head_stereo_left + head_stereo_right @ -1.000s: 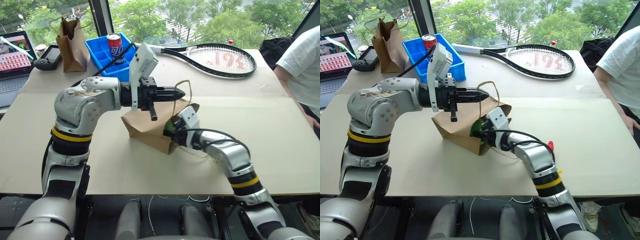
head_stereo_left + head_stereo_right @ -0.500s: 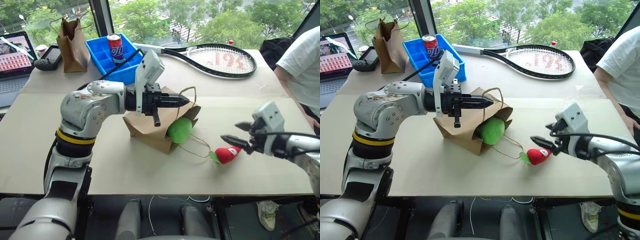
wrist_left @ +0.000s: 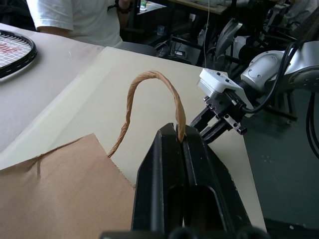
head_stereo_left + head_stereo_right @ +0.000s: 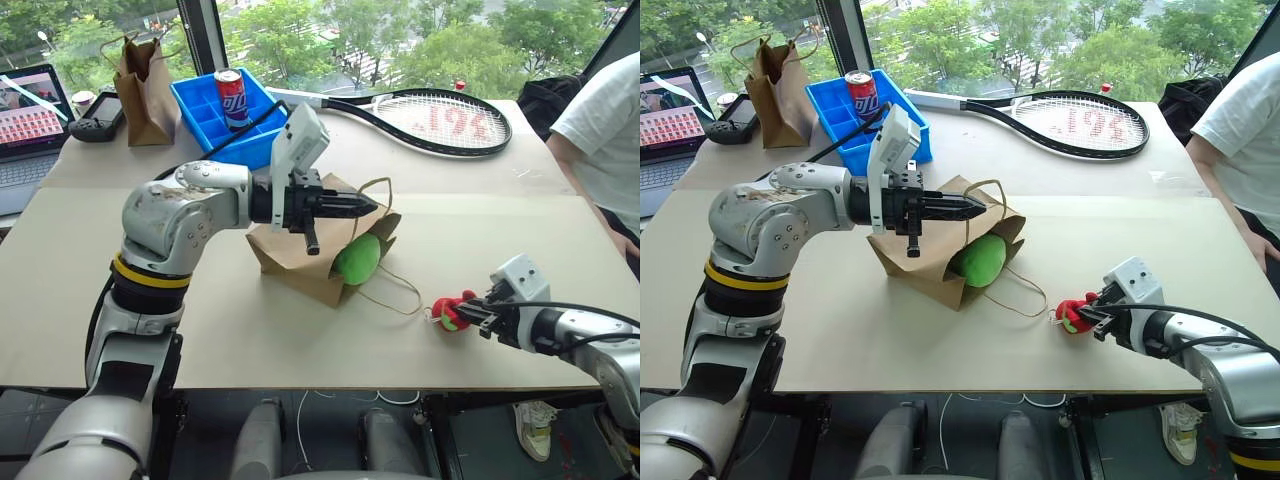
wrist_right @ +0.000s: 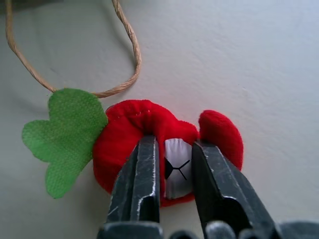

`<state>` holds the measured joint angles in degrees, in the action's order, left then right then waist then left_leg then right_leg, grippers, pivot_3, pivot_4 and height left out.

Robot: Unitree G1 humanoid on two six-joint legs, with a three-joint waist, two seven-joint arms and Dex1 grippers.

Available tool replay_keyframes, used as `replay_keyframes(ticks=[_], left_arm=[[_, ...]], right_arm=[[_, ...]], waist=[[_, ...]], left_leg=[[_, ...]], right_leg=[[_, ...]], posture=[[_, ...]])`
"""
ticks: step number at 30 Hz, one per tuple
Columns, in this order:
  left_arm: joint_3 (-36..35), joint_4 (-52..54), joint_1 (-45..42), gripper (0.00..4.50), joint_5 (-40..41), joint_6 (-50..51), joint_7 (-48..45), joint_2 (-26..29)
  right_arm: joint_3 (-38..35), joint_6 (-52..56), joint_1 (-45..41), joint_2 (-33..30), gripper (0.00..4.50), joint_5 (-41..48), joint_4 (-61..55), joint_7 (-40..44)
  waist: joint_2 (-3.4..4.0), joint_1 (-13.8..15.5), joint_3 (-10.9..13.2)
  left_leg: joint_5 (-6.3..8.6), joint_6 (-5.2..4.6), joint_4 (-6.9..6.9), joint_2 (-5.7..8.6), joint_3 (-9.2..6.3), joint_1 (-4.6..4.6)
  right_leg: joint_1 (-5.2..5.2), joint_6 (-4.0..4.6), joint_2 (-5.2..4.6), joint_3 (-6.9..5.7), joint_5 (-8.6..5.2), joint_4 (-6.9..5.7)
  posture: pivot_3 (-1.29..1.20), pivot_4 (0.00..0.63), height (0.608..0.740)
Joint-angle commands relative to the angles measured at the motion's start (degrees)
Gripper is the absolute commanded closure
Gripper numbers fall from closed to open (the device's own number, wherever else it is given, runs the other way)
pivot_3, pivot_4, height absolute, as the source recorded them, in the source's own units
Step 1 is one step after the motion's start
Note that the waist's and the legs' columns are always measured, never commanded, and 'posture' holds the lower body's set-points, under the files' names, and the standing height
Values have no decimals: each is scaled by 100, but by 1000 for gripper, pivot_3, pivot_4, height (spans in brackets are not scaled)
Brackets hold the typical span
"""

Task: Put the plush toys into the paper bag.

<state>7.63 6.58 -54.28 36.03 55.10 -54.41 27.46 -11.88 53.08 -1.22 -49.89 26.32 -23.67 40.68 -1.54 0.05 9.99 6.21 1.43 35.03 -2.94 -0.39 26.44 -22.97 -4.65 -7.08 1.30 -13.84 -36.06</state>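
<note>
Red pepper plush (image 5: 164, 154) lies on the table (image 4: 300, 330) near the front edge, robot's right side, well apart from the wide paper bag (image 4: 300, 255); its green leaf end (image 5: 65, 134) sits on the lower twine handle (image 4: 400, 290), which trails from the bag mouth across the tabletop to the toy. R gripper (image 4: 470, 318) is low at the table w/ jaws narrowed onto the pepper, pinching a fold of red fabric and the white patch between the fingertips (image 5: 142, 169); toy rests on the surface. Green blob plush (image 4: 357, 258) sits in the bag mouth, partly inside, partly bulging out toward the pepper. Bag lies on its side mid-table, mouth facing robot's right. L gripper (image 3: 182, 137) hovers over the bag, pointing right, jaws fully closed on the upper twine handle (image 3: 154, 89), loop arching up from the fingertips. Further back: blue bin (image 4: 215, 110) w/ a soda can (image 4: 230, 97) standing in it, tennis racket (image 4: 430, 118) flat beside the bin, smaller darker paper bag (image 4: 143, 88) upright at far left, laptop (image 4: 30, 115) and a black controller (image 4: 95, 122) near it. Person in white tee (image 4: 605, 120) at the table's right edge.
</note>
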Motion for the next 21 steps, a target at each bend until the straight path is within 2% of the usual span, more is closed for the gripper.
replay_keyframes(ticks=[1,5,10,15,21], left_arm=[[-127,50,-244,4500,10,-127,-21,28],[-153,10,-298,4500,23,-127,-16,17],[-150,-30,-381,4500,17,-142,-6,-27],[-231,-64,-498,4500,58,-96,10,-32],[-278,-8,-473,4500,64,-66,3,48]], right_arm=[[-315,221,-566,-225,4434,552,-429,313],[118,547,-1755,15,4434,894,-605,83],[1402,251,-2837,946,4434,438,-179,-302],[2239,-652,-3190,1708,4434,-240,532,-395],[2575,-2268,-3287,2463,4434,-989,1341,-439]], waist=[[0,-7,0],[1,-72,1],[-5,-80,1],[-4,-31,2],[-4,-60,2]], left_leg=[[0,0,0,0,0,0],[0,0,-5,0,0,0],[0,0,-11,0,-4,-1],[0,0,-11,2,-4,12],[-1,0,-9,3,-5,14]], right_leg=[[-1,0,0,0,0,0],[-9,-5,1,3,2,-4],[-6,-15,3,3,9,-1],[-14,-18,3,2,9,-2],[-17,-19,5,2,10,-8]], posture=[[0,150,740],[0,150,740],[0,150,740],[0,150,740],[0,150,740]])
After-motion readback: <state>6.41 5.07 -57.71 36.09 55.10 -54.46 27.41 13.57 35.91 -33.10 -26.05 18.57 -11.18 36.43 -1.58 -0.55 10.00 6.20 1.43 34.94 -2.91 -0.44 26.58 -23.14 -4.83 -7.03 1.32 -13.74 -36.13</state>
